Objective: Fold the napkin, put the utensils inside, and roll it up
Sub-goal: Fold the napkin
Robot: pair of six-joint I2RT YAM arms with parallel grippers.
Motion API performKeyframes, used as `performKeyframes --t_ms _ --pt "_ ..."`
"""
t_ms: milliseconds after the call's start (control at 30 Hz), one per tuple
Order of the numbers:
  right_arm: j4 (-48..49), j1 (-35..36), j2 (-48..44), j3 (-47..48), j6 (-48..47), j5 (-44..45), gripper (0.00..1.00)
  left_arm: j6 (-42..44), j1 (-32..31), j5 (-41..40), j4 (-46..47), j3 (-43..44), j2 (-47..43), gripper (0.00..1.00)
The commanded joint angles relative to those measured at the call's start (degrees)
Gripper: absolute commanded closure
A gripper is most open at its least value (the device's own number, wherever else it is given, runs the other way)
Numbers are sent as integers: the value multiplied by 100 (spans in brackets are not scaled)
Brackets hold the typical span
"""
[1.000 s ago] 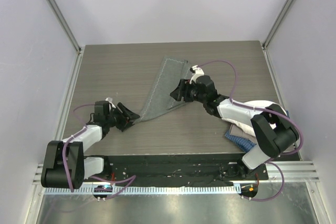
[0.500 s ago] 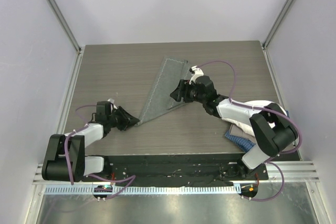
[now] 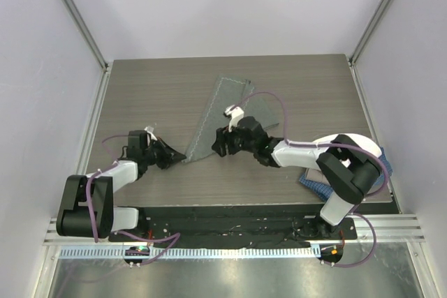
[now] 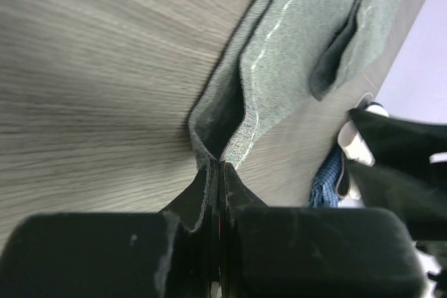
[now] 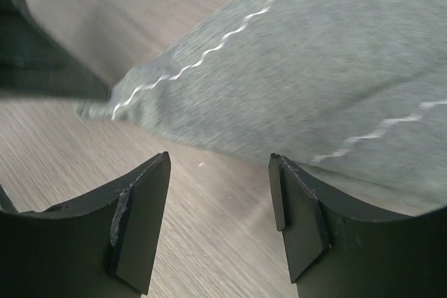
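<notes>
The grey-green napkin (image 3: 222, 111) lies folded into a broad, rough triangle slanting from the table's middle back toward the front left. My left gripper (image 3: 177, 155) is shut on its near-left corner, and the left wrist view shows the cloth (image 4: 293, 47) pinched between the closed fingertips (image 4: 222, 167). My right gripper (image 3: 218, 143) hovers open just off the napkin's near edge. In the right wrist view the gripper (image 5: 219, 160) has only bare table between its fingers, with the napkin (image 5: 314, 68) beyond them. The utensils are out of view.
A blue checked cloth (image 3: 316, 185) lies at the front right with a cream-white cloth (image 3: 367, 146) by it, both under the right arm. The blue cloth (image 4: 325, 183) also shows in the left wrist view. Enclosure walls ring the table.
My left gripper has shut on the napkin's near-left corner. My right gripper has moved left and nearer, from the napkin's right side to its near edge, still open.
</notes>
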Motion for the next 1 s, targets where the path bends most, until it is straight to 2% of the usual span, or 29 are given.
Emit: performKeyframes --t_ms 0,133,400,667,967 --pt "844 702 126 127 -1057 1018 33 45 -27 245 163 306 -115 100" --pt "1584 1308 284 30 -1568 1627 32 -70 -27 342 128 368 -186 100" --pt "2085 2495 1101 531 -2755 3095 32 -131 -27 439 14 447 -282 100" --pt "2551 2839 1751 952 -3414 4070 33 -184 -27 500 -57 386 -510 100" --pt "2947 2883 2191 1243 -3862 4502 38 -193 -18 483 -197 359 -678 100"
